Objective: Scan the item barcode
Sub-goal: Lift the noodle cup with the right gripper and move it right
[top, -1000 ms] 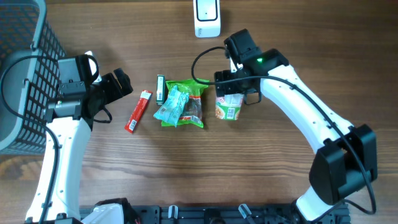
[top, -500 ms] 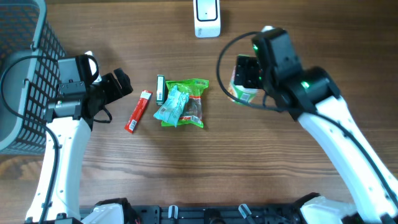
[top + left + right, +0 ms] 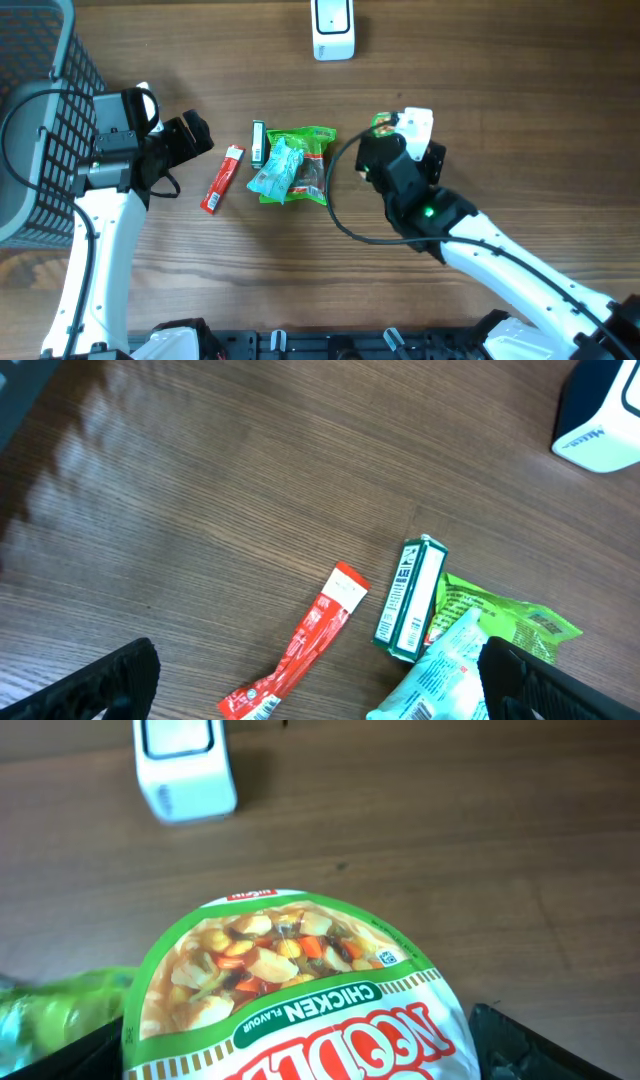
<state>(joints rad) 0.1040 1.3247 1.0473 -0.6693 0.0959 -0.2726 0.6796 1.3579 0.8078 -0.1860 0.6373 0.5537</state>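
Observation:
A noodle cup (image 3: 300, 990) with a green-rimmed "chicken flavour" lid fills the right wrist view, sitting between the two dark fingers of my right gripper (image 3: 310, 1050), which is open wide around it. From overhead only a green edge of the cup (image 3: 383, 124) peeks out past the right gripper (image 3: 392, 140). The white barcode scanner (image 3: 333, 28) stands at the table's far edge, beyond the cup, and shows again as the scanner (image 3: 185, 770) ahead and to the left. My left gripper (image 3: 325, 685) hangs open above a red sachet (image 3: 300, 650), holding nothing.
A green packet (image 3: 305, 160), a pale blue packet (image 3: 275, 172), a slim green box (image 3: 258, 142) and the red sachet (image 3: 222, 180) lie in a row mid-table. A grey mesh basket (image 3: 40, 120) stands at the far left.
My right arm has swung round with the noodle cup, keeping it near its spot beside the green packet. The left arm has not moved.

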